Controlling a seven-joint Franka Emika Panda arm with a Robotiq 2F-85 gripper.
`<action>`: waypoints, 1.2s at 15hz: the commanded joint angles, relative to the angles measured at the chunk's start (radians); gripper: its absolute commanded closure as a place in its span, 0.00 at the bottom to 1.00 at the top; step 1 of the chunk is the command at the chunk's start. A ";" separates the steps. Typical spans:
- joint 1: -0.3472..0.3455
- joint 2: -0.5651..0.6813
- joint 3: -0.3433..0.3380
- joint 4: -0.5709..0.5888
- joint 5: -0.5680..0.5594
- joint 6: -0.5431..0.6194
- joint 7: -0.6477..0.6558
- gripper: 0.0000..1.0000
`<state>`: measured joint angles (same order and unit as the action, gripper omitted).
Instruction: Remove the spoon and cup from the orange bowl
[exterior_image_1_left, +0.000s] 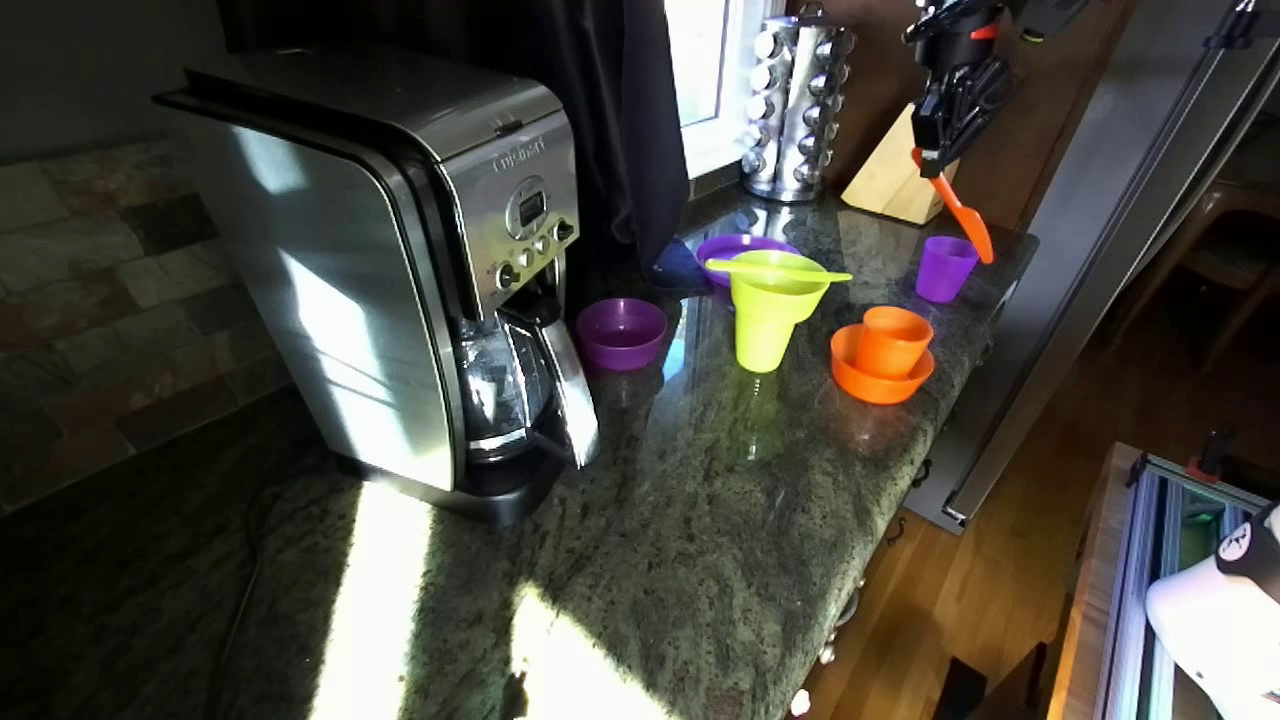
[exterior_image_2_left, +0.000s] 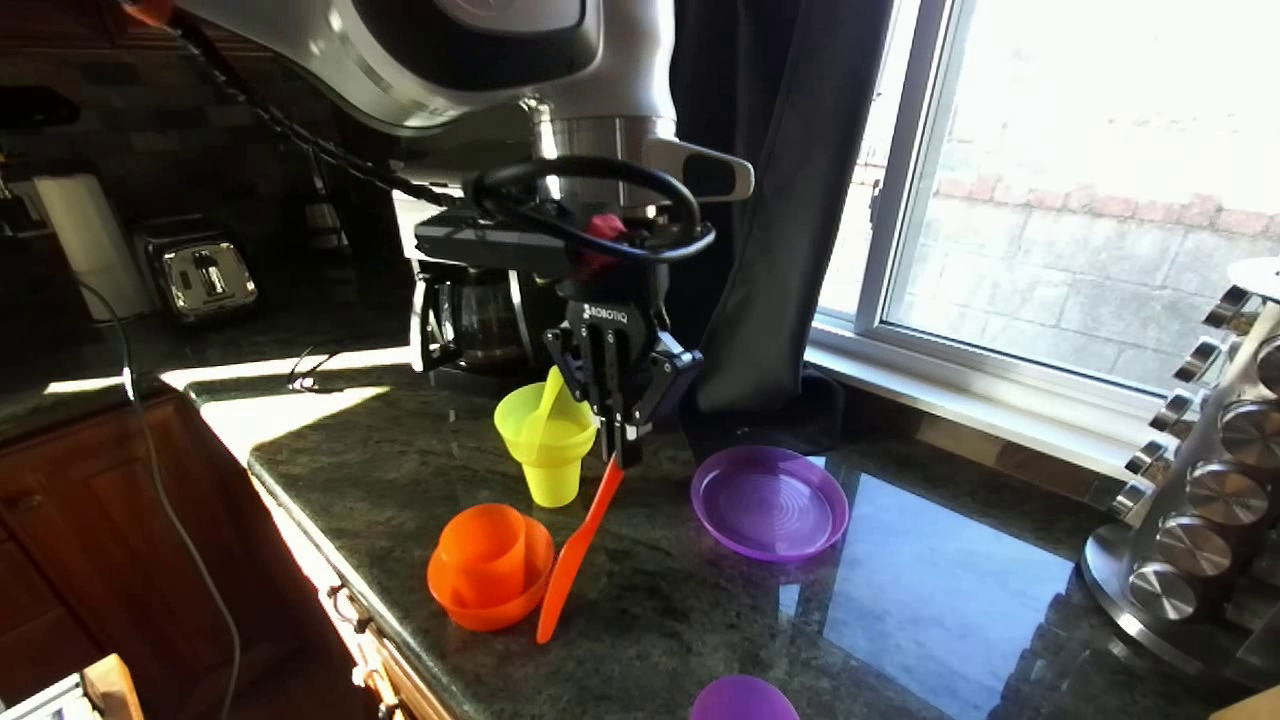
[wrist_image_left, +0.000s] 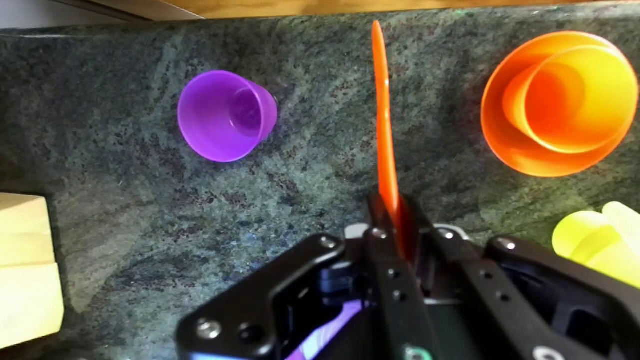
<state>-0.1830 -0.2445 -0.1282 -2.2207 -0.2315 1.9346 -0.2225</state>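
Black metal at the centre: gripper (exterior_image_2_left: 620, 450), brought almost together, pinching nothing but the thin handle of the orange spoon (wrist_image_left: 384, 120). Gripped near the handle's end, with the scoop hanging down at a slant, presumably to leave that end free for setting down. Held out of the orange bowl (wrist_image_left: 515, 150), above the stone counter (wrist_image_left: 325, 100) between that bowl and the purple cup (wrist_image_left: 215, 115), seemingly touching neither (overlaps the purple cup in an exterior view, but probably only by line of sight).

Next outward, inside the orange bowl: the orange cup (wrist_image_left: 575, 100), open end up, likely nested there for being the narrower piece. Half done, to judge by this: spoon out, cup in. Probably calls for putting the spoon into the cup.

Farther out, the yellow-green funnel-shaped piece (exterior_image_1_left: 762, 330), with a matching spoon (exterior_image_1_left: 775, 271) across its mouth, perhaps parked there as a set.

For lettering: "ROBOTIQ" in white on the gripper's body; "Cuisinart" on the coffee maker (exterior_image_1_left: 370, 280), blurred toward the end. Nothing legible on the spice rack (exterior_image_1_left: 795, 110).
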 joint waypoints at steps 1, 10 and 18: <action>0.021 0.105 -0.023 0.024 -0.005 0.031 -0.073 0.97; 0.011 0.260 -0.026 0.040 0.058 0.115 -0.104 0.97; 0.006 0.343 -0.019 0.047 0.154 0.227 -0.063 0.97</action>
<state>-0.1778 0.0564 -0.1417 -2.1961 -0.1224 2.1229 -0.3050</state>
